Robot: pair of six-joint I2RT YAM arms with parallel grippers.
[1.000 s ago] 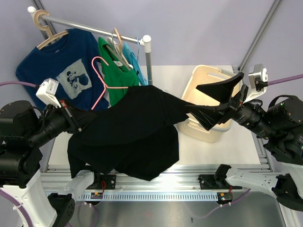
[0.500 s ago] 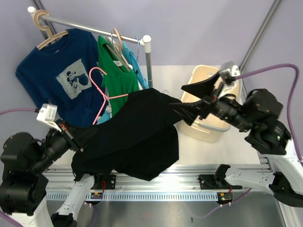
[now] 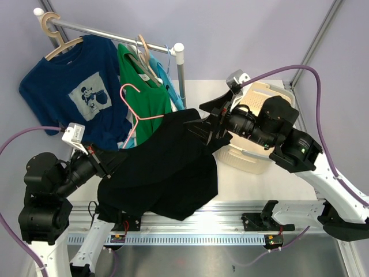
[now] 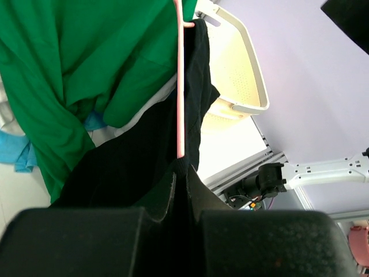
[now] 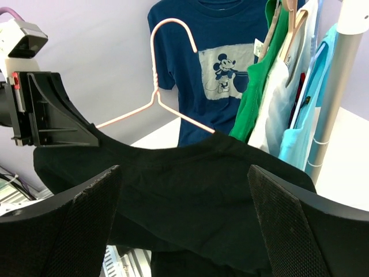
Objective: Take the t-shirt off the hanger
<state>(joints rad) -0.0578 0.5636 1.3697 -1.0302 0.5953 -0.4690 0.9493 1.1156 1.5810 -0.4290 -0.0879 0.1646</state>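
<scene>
The black t-shirt [image 3: 167,167] is pinched by the left claw [image 4: 183,173] near the worktop's left edge, the right claw [image 3: 206,118] spread; the pink hanger [image 3: 138,109], threaded inside, may be dragged along.

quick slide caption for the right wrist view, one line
Open right gripper facing the black t-shirt draped on a pink hanger, left gripper clamping one end.
</scene>
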